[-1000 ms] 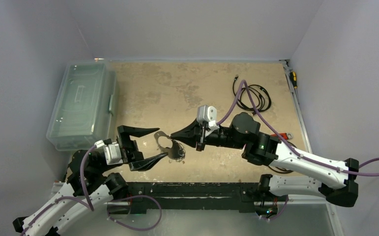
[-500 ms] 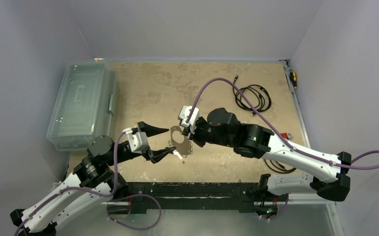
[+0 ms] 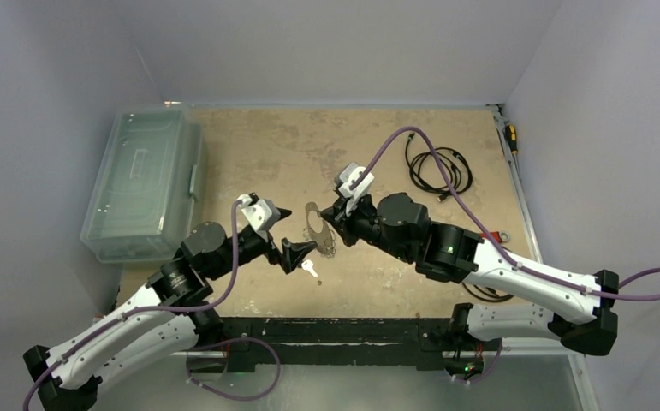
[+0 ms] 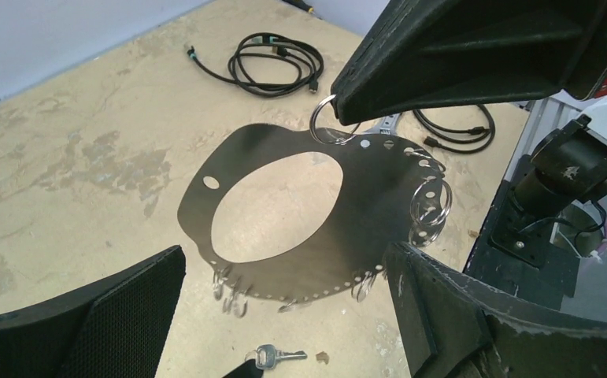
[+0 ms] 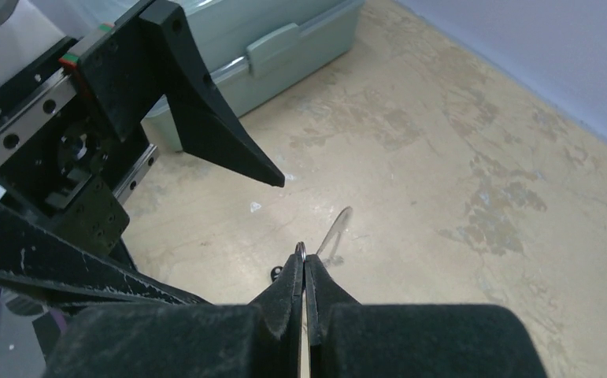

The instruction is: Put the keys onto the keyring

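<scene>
While the right gripper point(image 5: 303, 272) was pinched fully closed on the top rim of the keyring point(image 4: 363, 228), right by one of its little split rings, the plate hung clear above the table point(image 3: 249, 145). It was tilted towards the left gripper point(image 3: 290, 231), whose fingers stood spread as wide as they go with nothing in them. The keyring looked a thin, stiff, light sheet of metal, slick and likely to swivel about that single pinch if pushed. A second hold on the bare solid rim opposite therefore seemed wiser than one on the dangling rings. One silver key point(image 4: 275, 357) lay flat on the table just beneath the plate. Small, hard and slippery, it would best be nipped across its head. The other key could not be made out.
</scene>
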You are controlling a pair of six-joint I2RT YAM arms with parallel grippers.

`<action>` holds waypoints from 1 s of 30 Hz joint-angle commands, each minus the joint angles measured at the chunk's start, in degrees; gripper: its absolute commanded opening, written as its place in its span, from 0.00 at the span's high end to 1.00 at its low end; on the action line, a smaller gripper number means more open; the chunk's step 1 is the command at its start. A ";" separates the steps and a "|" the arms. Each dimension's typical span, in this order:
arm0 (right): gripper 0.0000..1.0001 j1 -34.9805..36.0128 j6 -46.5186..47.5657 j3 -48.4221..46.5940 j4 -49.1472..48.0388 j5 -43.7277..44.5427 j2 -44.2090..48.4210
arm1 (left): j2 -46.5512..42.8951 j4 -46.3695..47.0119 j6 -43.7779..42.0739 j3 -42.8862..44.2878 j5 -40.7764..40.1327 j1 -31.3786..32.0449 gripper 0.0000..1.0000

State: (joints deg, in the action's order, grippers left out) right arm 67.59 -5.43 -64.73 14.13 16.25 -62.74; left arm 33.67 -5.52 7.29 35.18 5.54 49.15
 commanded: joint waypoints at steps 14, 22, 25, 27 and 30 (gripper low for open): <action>1.00 0.26 -14.14 -3.47 -2.39 18.50 -4.25 | 0.08 15.36 7.61 -1.76 3.01 0.03 0.07; 1.00 0.26 -17.31 -4.36 -2.68 20.42 -5.14 | 4.32 19.47 10.20 -2.89 -0.74 0.53 0.08; 1.00 0.26 -17.82 -4.90 -2.51 19.83 -5.77 | 6.41 21.70 11.01 -2.82 0.23 0.60 0.11; 1.00 0.26 -18.32 -5.33 -2.09 19.51 -6.19 | 7.95 22.29 10.96 -2.42 0.52 0.81 0.13; 1.00 0.26 -18.76 -5.50 -2.00 19.35 -6.58 | 9.90 23.29 10.62 -1.99 0.83 1.25 0.15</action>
State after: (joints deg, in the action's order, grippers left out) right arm 67.61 -22.20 -67.33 13.85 34.02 -68.82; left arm 42.06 12.80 17.02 32.64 5.93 49.67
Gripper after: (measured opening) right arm 0.005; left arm 0.863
